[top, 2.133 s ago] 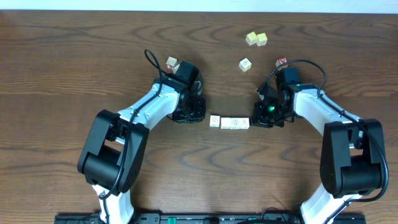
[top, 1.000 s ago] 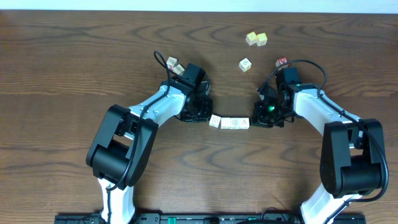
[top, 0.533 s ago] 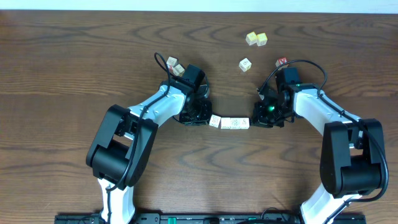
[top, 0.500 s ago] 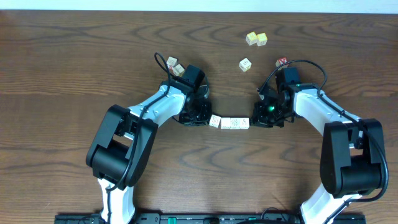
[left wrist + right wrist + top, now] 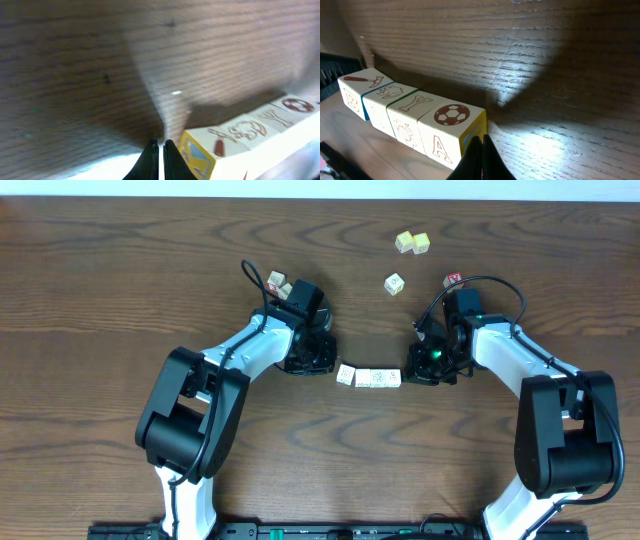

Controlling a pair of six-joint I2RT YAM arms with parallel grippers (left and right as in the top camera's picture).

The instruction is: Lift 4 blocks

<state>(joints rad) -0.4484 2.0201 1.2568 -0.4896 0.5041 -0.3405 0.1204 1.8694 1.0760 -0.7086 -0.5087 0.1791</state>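
Desk (image 5: 100, 300): dark wood grain. Overhead count is ten cubes in all.

- Four blocks (image 5: 371, 377) stand in one row near desk centre, running 9 to 3 o'clock, side faces touching. The 9 o'clock end block sits slightly skewed. The right wrist view confirms four, and the nearest top face shows a football print.
- Left pincer (image 5: 328, 362) is at the row's 9 o'clock end, closed with nothing between its fingers. Its fingertips (image 5: 150, 152) sit just beside the end block's corner; contact not clear.
- Right pincer (image 5: 412, 373) is at the row's 3 o'clock end, closed and empty, its tips against the football block's side.

Six loose cubes:
- Two yellow cubes (image 5: 412, 242) lie side by side at 1 o'clock from the row.
- One pale cube (image 5: 395, 283) lies nearer the row.
- One red-letter cube (image 5: 453, 279) is beside the right arm.
- Two more cubes (image 5: 280, 283) lie at 11 o'clock, by the left arm.
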